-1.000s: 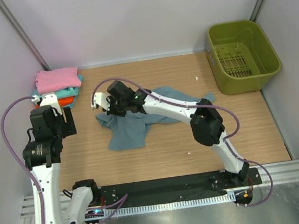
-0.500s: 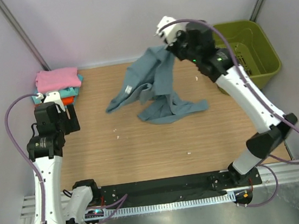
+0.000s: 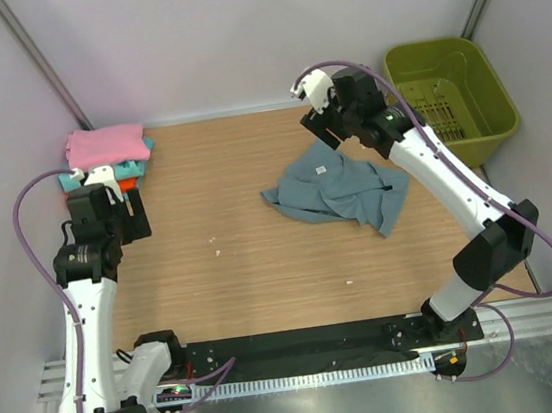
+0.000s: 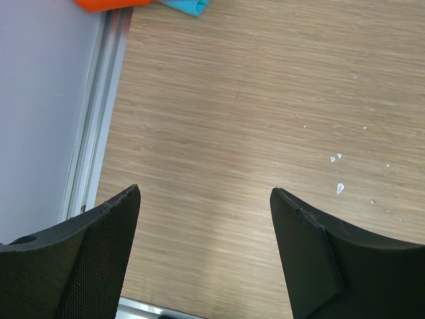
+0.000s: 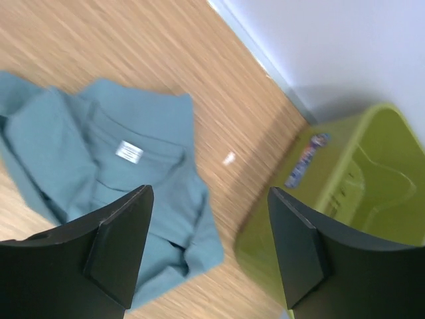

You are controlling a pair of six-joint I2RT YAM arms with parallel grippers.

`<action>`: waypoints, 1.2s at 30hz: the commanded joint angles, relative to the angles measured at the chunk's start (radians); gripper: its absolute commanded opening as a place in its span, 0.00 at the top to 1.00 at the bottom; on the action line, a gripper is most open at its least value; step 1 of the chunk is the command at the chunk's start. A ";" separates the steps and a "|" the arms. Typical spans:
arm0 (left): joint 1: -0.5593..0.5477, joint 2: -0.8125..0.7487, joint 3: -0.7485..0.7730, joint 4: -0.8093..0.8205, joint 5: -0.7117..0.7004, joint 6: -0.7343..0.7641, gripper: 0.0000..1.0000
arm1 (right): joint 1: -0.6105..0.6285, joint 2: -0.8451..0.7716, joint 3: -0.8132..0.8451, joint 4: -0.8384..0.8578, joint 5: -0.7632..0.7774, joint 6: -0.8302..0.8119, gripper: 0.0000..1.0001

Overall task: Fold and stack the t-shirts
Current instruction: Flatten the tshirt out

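- Top external, nearest first: left gripper hovers over the table near its left edge. Its wrist view shows the jaws spread wide with nothing between them, only wood and a few white crumbs.
- Mid-table, right of centre: blue-grey shirt lies on the wood, partly spread. Neck label faces up and the collar is toward the far side. Its near right corner is bunched.
- Change: a second ago this shirt was a crumpled heap left of centre with the right gripper on it. Half a second ago it hung in the air from that gripper. Now it is down and let go.
- Right gripper hangs over the shirt's far edge, fingers wide apart, holding nothing.
- Far left corner: stack of folded shirts, pink on top, teal and orange beneath, same as before.
- Far right: green basket, very close to the shirt.
- Reading: the fling looks meant to flatten the shirt. It is only partly flat, so it probably needs smoothing before any fold, then a carry to the stack.
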State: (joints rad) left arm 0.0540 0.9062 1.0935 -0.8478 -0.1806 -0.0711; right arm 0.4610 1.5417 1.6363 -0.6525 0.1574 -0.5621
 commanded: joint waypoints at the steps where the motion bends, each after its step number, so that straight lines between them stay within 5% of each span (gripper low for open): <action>1: 0.006 -0.001 0.014 0.033 0.004 -0.010 0.20 | 0.044 0.063 0.073 -0.035 -0.131 0.073 0.25; 7: 0.006 -0.004 0.017 0.029 -0.005 0.004 0.19 | 0.059 0.009 -0.154 -0.052 -0.259 0.228 0.40; 18: 0.004 0.005 0.020 0.032 0.024 -0.006 0.19 | 0.059 -0.183 -0.550 -0.039 -0.122 0.323 0.47; 36: 0.004 -0.046 0.025 -0.013 0.018 -0.013 0.19 | 0.059 -0.088 -0.678 0.051 -0.087 0.340 0.52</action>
State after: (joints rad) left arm 0.0540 0.8768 1.0935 -0.8608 -0.1646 -0.0715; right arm 0.5205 1.4334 0.9535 -0.6518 0.0444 -0.2401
